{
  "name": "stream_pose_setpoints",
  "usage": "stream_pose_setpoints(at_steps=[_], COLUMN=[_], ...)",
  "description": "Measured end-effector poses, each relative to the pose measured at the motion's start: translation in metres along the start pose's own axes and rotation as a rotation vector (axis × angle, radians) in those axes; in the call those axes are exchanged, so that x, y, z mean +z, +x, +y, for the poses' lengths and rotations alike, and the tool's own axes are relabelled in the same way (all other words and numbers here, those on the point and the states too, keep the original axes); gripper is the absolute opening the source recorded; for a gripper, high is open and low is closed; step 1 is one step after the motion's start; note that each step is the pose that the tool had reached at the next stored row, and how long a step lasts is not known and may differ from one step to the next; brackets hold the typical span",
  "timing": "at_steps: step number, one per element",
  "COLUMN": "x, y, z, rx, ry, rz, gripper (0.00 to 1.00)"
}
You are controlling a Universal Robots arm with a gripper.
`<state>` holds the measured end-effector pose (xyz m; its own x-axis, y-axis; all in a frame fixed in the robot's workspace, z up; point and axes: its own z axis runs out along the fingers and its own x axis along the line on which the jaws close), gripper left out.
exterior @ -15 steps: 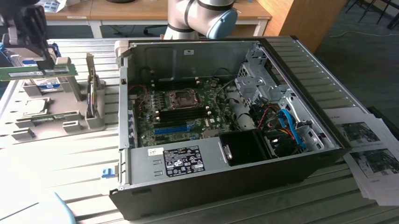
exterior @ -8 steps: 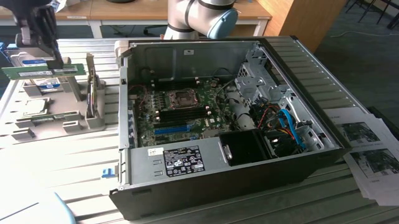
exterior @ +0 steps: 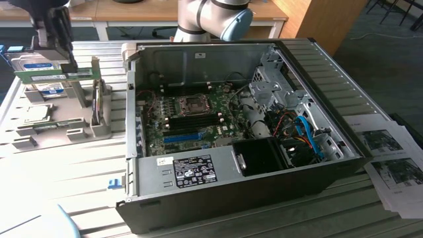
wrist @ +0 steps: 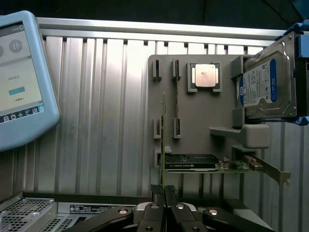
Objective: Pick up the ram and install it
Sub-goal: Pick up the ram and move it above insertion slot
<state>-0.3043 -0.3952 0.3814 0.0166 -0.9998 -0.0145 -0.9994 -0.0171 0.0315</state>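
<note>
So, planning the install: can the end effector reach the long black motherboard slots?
Probably yes: the black computer case lies open, no cables cross those slots, and the end effector grips the thin green ram stick.

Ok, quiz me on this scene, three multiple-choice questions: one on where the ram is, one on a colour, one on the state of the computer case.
1. Where is the ram?
A) lying on the floor
B) held in the fingers over the grey holder
C) already plugged in

2. What colour is the long slot on the motherboard?
A) red
B) yellow
C) blue

3. The computer case is:
A) open, insides showing
B) closed
C) wrapped in plastic

Answers:
1 B, the fingers pinch the green stick clear of the holder.
2 C, it is bright blue among dark slots.
3 A, the side panel is off and the motherboard is in plain sight.
</note>
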Motion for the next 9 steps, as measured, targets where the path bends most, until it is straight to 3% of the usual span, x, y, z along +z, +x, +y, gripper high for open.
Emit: stream_pose_setpoints(at_steps=[9], x=[-0.0006], y=[0.000], z=[-0.0194], rx=[0.000], ry=[0.0000], rz=[0.0000], gripper=[0.11])
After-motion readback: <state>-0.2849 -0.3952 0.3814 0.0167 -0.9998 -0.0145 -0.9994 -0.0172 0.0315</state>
